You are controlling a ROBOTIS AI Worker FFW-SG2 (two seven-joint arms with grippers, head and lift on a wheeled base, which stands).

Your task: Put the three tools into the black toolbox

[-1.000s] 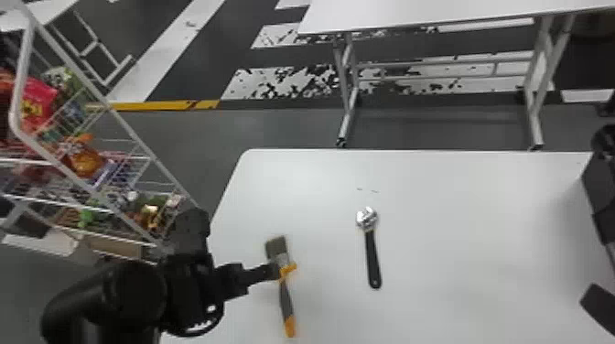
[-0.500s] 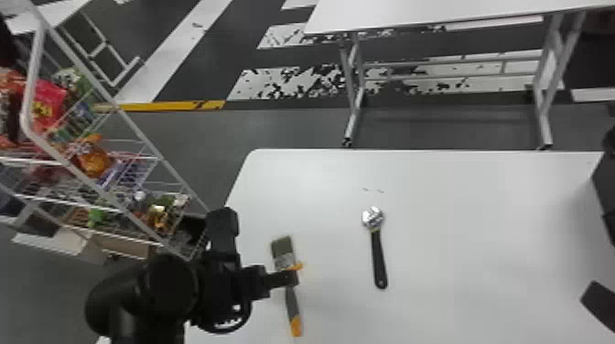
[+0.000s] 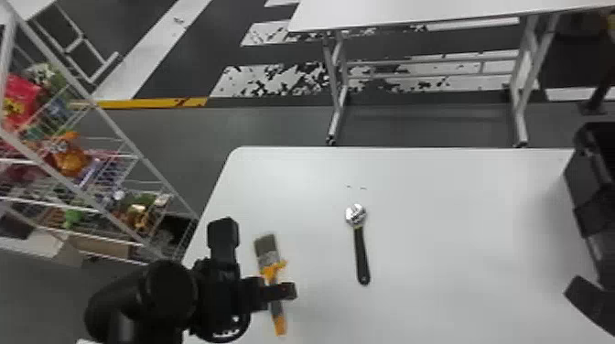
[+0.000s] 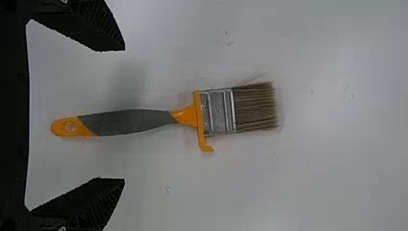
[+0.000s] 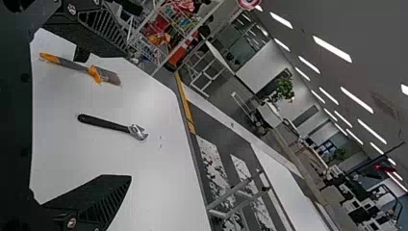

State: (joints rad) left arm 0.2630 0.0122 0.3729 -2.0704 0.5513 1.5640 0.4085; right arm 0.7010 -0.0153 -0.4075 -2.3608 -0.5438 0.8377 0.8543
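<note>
Head view looks down — left wrist view, closer, shares the paintbrush (image 4: 139, 121).

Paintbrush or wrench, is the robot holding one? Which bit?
Nothing is held: the paintbrush and wrench lie on the table; left gripper and right gripper are open.

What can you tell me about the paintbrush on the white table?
The paintbrush has brown bristles, a metal-looking band, a hooked orange collar and a grey handle ending in orange with a hole. It lies on the table, left of the wrench, bristles toward the far edge. The left end effector hovers over it, open and apparently not touching.
</note>
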